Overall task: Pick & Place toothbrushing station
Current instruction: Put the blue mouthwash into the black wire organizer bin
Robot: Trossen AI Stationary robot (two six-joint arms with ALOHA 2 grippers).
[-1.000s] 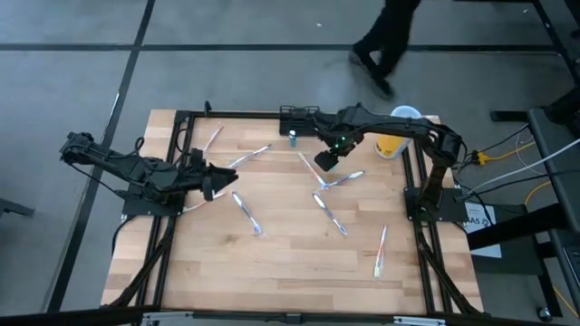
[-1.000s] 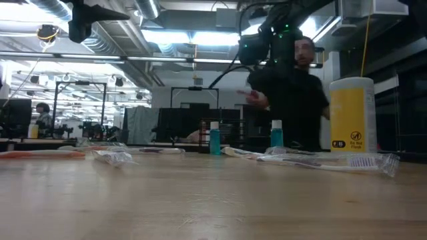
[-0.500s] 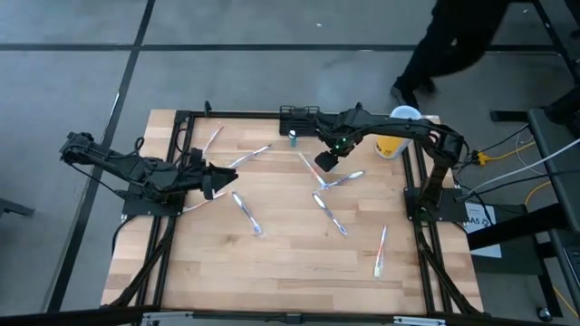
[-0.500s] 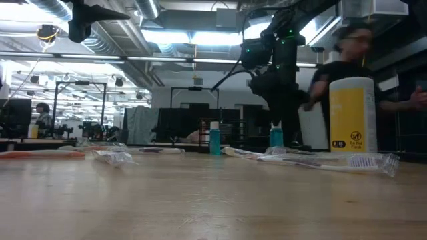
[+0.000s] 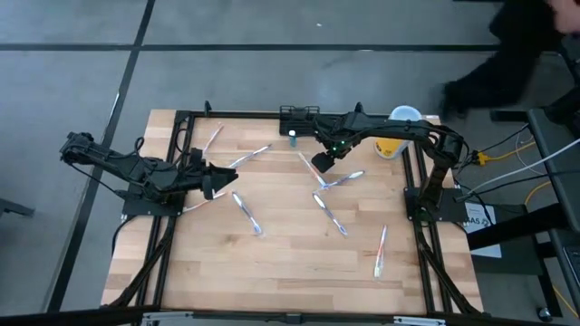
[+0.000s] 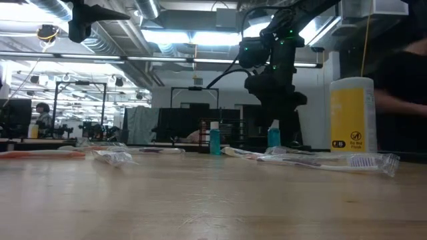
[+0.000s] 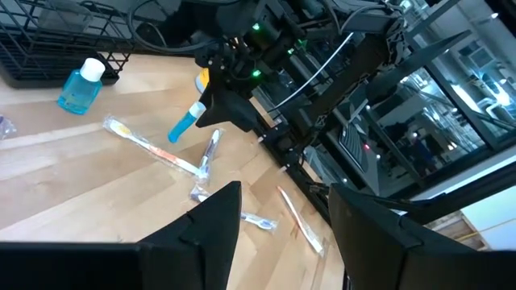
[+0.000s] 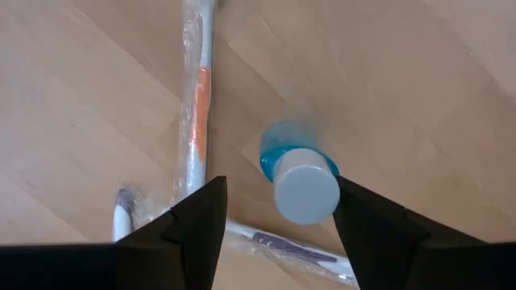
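Observation:
The toothbrushing station, a small black rack point(image 5: 299, 116), stands at the table's far edge; it also shows in the left wrist view point(image 7: 48, 40). My right gripper point(image 5: 320, 163) is open and hangs near it, over a small blue bottle with a white cap point(image 8: 305, 187). The bottle stands upright on its base on the table point(image 6: 273, 137), between the two fingers and apart from them. A second blue bottle point(image 5: 293, 138) stands beside the rack. My left gripper point(image 5: 227, 181) is open and empty at the table's left.
Several wrapped toothbrushes point(image 5: 331, 215) lie scattered over the wooden table, one right under the right gripper point(image 8: 196, 113). A yellow cup with a white rim point(image 5: 391, 143) stands at the far right. A person moves beyond the table's far right corner point(image 5: 507, 72).
My right gripper has gone a little toward the table's left edge and down, so that its fingers now stand around the blue bottle's top. The person behind the table has walked off toward the right.

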